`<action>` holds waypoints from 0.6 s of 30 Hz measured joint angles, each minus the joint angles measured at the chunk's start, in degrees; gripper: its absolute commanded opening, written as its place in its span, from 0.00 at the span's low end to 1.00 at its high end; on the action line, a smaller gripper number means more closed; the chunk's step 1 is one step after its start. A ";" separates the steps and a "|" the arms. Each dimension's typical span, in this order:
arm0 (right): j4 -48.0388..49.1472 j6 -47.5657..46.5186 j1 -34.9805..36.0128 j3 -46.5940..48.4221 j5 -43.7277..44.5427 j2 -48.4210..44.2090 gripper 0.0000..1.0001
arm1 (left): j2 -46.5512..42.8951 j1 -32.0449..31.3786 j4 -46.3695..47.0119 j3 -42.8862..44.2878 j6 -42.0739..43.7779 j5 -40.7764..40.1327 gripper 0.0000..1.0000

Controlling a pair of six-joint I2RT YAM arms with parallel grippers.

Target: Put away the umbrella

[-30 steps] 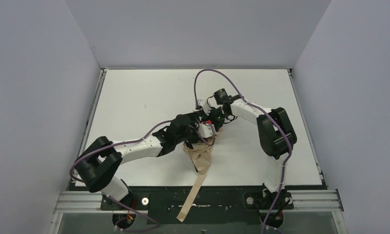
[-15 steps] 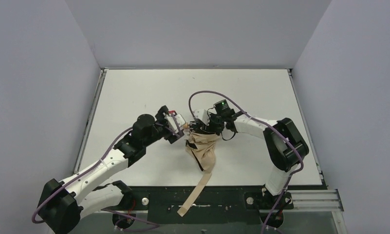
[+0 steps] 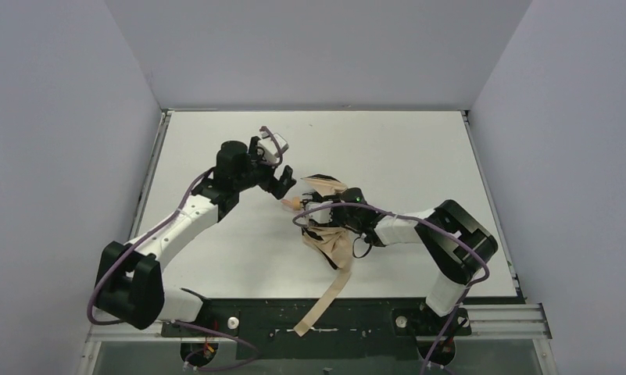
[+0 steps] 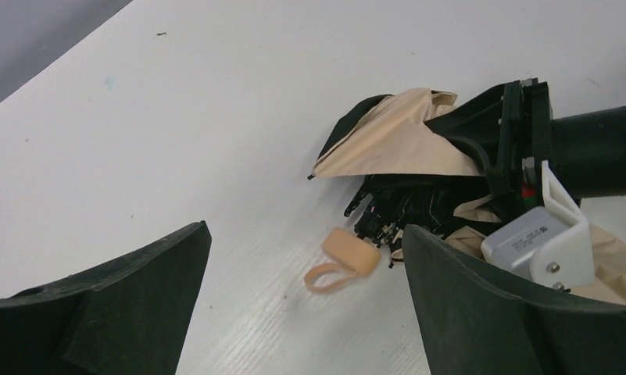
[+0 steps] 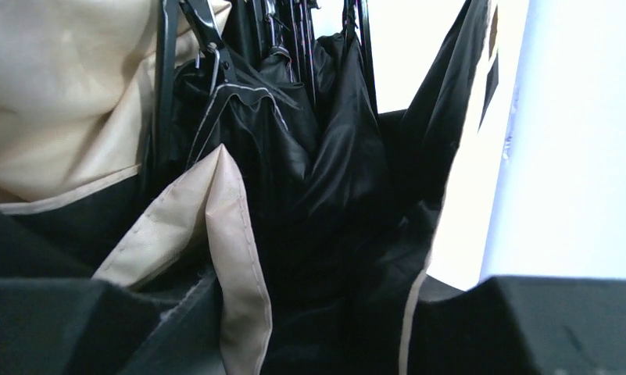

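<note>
Left gripper [image 4: 303, 234] gapes wide, holding nothing; the umbrella [image 4: 388, 141] handle [image 4: 350, 251] lies just ahead. Right gripper [image 5: 317, 285] straddles bunched umbrella fabric; whether it grips is unclear.

I find the table [image 3: 216, 258] bare to the left of the umbrella [image 3: 330, 242] and behind it. The left gripper [image 3: 284, 162] hangs over that stretch, jaws wide with nothing between them. The handle [image 4: 348, 254] lies exposed, approachable from the left. The right arm [image 3: 403, 228] bars the umbrella's right side, and the right gripper [image 5: 302, 320] is buried in cloth. The strap [image 3: 325, 301] trails across the near edge.
</note>
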 measured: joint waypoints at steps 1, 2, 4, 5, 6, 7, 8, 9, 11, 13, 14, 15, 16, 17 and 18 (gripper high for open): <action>1.77 -0.76 0.44 -0.94 0.79 0.00 0.11 | 1.68 -0.02 -0.74 1.60 0.07 1.16 0.92; 3.15 -1.40 0.76 -1.64 1.38 0.02 0.11 | 3.37 -0.07 -1.42 3.30 0.09 2.19 0.93; 4.96 -2.29 1.25 -2.49 2.23 0.02 0.11 | 6.27 -0.07 -2.89 6.51 0.15 3.39 0.93; 5.51 -2.64 1.33 -2.78 2.54 0.02 0.11 | 7.67 -0.07 -3.72 8.26 0.20 3.72 0.93; 6.19 -3.02 1.64 -3.13 2.99 0.07 0.11 | 9.27 -0.07 -4.90 10.36 0.33 3.98 0.93; 6.91 -3.39 1.81 -3.45 3.45 0.17 0.11 | 10.80 -0.07 -6.16 12.57 0.50 4.15 0.93; 7.63 -3.78 2.08 -3.76 3.98 0.31 0.11 | 12.57 -0.07 -7.74 15.28 0.63 4.39 0.93; 8.20 -4.13 2.25 -4.00 4.28 0.42 0.11 | 14.56 -0.07 -9.40 18.43 0.79 4.70 0.93; 9.38 -4.74 2.60 -4.50 5.03 0.61 0.11 | 19.12 -0.07 -13.16 25.62 1.20 5.79 0.93; 10.47 -5.38 2.89 -5.07 5.64 0.61 0.11 | 23.98 -0.07 -17.38 32.94 1.95 7.93 0.93; 11.26 -5.81 3.04 -5.46 5.84 0.61 0.11 | 25.79 -0.07 -19.41 35.50 2.58 9.09 0.93; 11.91 -6.16 3.15 -5.81 6.01 0.63 0.11 | 28.00 -0.07 -22.18 38.47 3.61 10.75 0.93; 13.07 -6.80 3.28 -6.45 6.29 0.66 0.11 | 29.92 -0.07 -24.72 40.72 4.81 12.44 0.93; 14.05 -7.37 3.41 -6.97 6.58 0.72 0.11 | 31.58 -0.07 -27.10 42.29 5.92 14.03 0.94; 14.97 -7.80 3.54 -7.37 6.95 0.85 0.11 | 33.00 -0.11 -29.27 43.23 6.75 15.37 0.94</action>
